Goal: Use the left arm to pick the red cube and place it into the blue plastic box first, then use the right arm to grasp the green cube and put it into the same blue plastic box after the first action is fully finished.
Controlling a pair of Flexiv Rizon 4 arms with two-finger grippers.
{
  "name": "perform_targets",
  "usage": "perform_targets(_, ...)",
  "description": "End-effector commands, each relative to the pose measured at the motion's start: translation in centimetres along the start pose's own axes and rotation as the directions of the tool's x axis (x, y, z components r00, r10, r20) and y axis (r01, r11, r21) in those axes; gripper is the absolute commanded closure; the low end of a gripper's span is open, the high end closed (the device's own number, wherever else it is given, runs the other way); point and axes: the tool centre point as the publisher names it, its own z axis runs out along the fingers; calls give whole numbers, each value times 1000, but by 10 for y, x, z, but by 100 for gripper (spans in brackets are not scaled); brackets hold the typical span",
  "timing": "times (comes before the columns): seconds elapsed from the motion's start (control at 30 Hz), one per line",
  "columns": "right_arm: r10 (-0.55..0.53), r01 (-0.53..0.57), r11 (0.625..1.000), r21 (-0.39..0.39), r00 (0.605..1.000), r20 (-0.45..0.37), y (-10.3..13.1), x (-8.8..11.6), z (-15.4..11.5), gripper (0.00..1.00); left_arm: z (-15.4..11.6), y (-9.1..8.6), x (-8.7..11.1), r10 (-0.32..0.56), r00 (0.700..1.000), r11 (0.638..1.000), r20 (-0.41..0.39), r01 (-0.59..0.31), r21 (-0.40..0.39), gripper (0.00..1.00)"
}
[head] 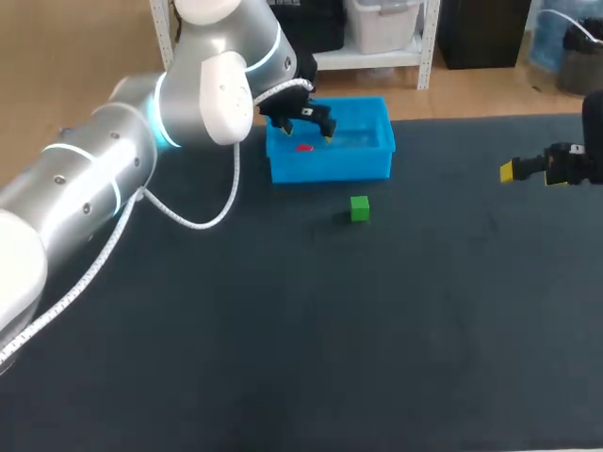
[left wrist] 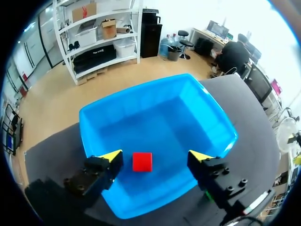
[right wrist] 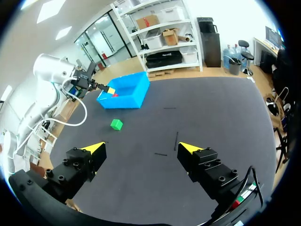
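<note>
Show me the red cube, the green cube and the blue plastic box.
red cube point(left wrist: 142, 161), left wrist view, middle of its top face.
green cube point(head: 359, 208), head view, middle of the cube.
blue plastic box point(head: 330, 168), head view, its near outer wall.

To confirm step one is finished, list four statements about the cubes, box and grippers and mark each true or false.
1. The red cube lies inside the blue plastic box. True.
2. The left gripper is shut on the red cube. False: its fingers are open, clear of the cube.
3. The green cube is in the box. False: it sits on the table, outside the box.
4. The right gripper is open and empty. True.
</note>
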Motion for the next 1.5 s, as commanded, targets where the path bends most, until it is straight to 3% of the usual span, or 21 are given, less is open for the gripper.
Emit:
perform_targets(0.03,-1,1,1000,1,1000,-1,0,0,0,0,-7,-2,-5,8,1000,1000,2,-8,-3,0)
perform_targets(0.3,-1,1,1000,1,1000,-1,0,0,0,0,-42,-8,-3,32,998,999,54,-31,-7,0)
perform_targets(0.47,-1,1,1000,1,1000,-1,0,0,0,0,-67,-12,12,38,996,999,80,-37,-7,0)
perform_targets(1.03,-1,1,1000,1,1000,-1,0,0,0,0,-154,-14,118,8,986,1000,166,-7,-12,0)
perform_targets(1.23,-1,1,1000,1,1000,-1,0,0,0,0,-166,-13,152,43,976,999,212,-46,8,0)
perform_targets(1.5,-1,1,1000,1,1000,-1,0,0,0,0,-175,-9,189,40,975,998,217,-47,29,0)
